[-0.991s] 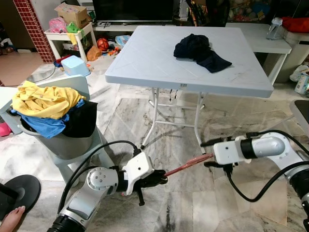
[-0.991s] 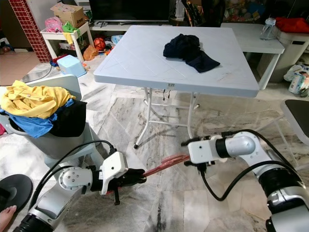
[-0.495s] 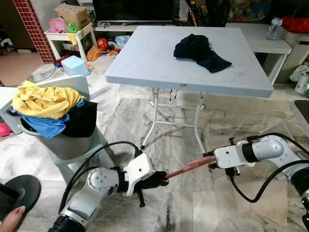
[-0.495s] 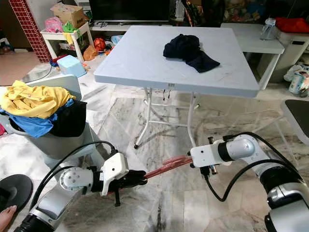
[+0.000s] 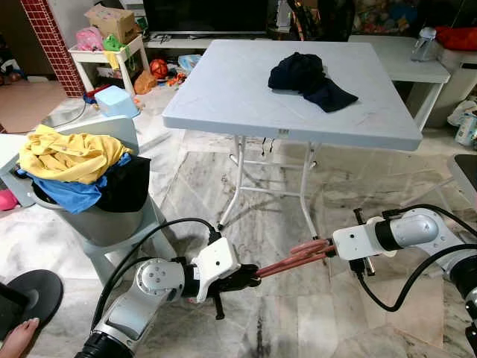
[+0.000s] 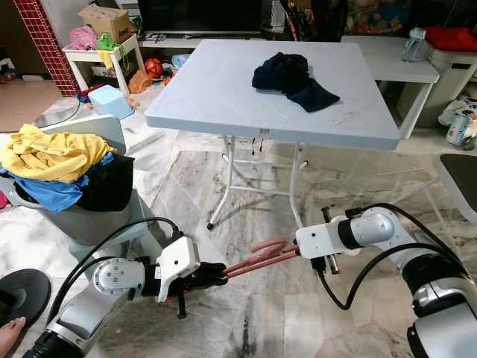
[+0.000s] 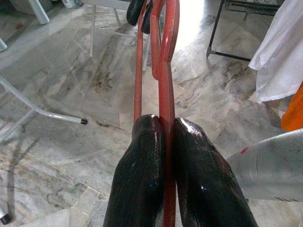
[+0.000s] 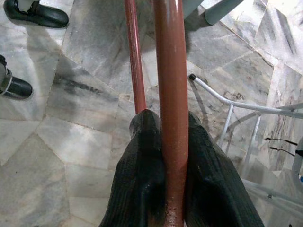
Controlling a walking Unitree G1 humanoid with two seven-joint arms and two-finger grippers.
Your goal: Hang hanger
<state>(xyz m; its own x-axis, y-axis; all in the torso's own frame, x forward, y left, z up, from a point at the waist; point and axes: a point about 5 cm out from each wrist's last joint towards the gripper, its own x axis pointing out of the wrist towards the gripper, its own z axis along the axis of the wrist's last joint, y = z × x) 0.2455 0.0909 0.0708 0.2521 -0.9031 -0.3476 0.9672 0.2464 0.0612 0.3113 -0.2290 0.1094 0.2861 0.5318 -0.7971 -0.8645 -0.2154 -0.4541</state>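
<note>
A red plastic hanger (image 5: 287,262) hangs low over the marble floor, stretched between my two grippers. My left gripper (image 5: 252,278) is shut on one end of it, and the left wrist view has the red bar pinched between the black fingers (image 7: 142,170). My right gripper (image 5: 328,250) is shut on the other end, where the hook curls (image 6: 268,245). The right wrist view has the thick red bar (image 8: 170,94) clamped between the two black fingers (image 8: 142,175).
A white folding table (image 5: 223,97) with a dark garment (image 5: 307,77) stands ahead, its legs (image 5: 231,186) close behind the hanger. A grey basket (image 5: 97,224) heaped with yellow, blue and black clothes stands at my left. A person's foot (image 5: 15,335) is at the lower left.
My right gripper has come down and slightly right, closing on the hanger's end. The hanger has tilted nearer to level. The left gripper has kept its grip and place.
</note>
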